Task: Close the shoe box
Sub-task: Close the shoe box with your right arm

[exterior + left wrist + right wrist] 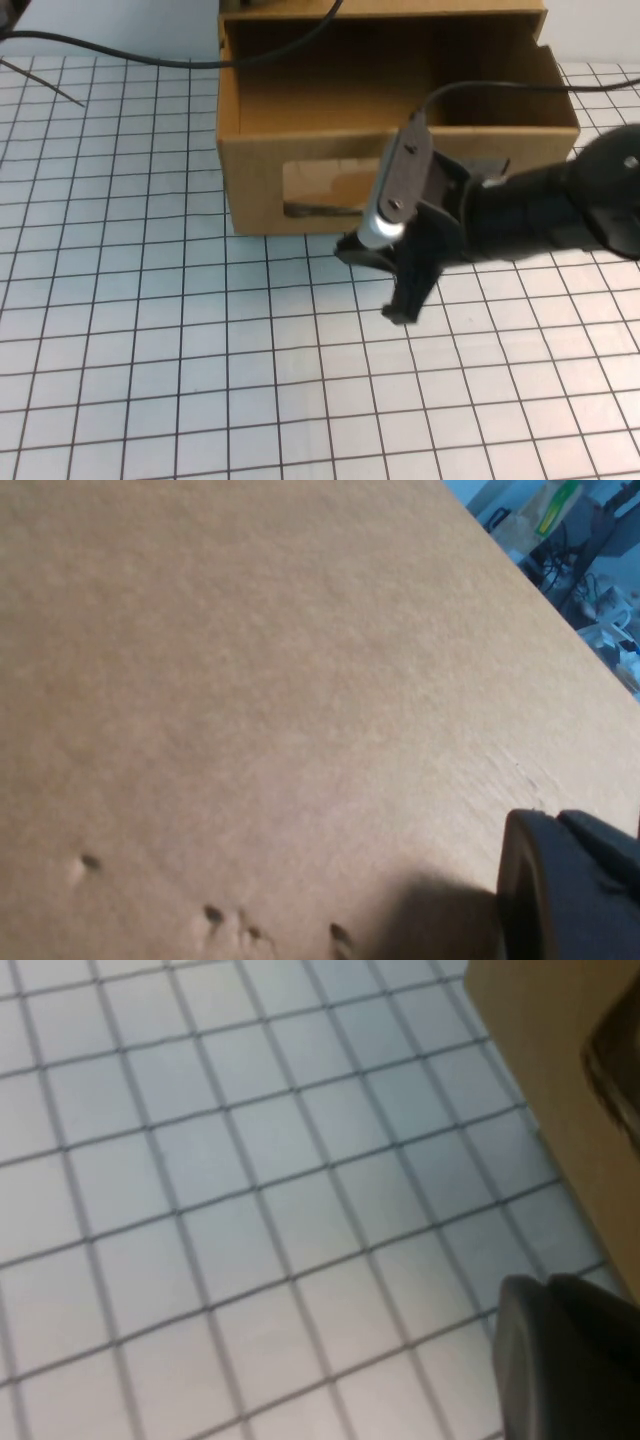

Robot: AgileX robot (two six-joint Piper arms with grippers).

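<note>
The shoe box [262, 170] is a brown cardboard drawer, pulled out toward me and open on top, with its clear window [325, 190] in the front face. The white knob is hidden behind my right arm. My right gripper [377, 283] hangs just in front of the box's front face, low over the table, with its fingers closed and empty. The right wrist view shows the box's front [560, 1070] beside one finger [570, 1360]. My left gripper is out of the high view. Its wrist view shows one finger [565, 890] close against plain cardboard [250, 680].
The table [150, 330] is white with a grey grid. The outer sleeve of the box [400, 8] sits at the back edge. A black cable [150, 55] runs across the back left and over the box. A second cable [500, 88] arcs above the drawer to my right arm.
</note>
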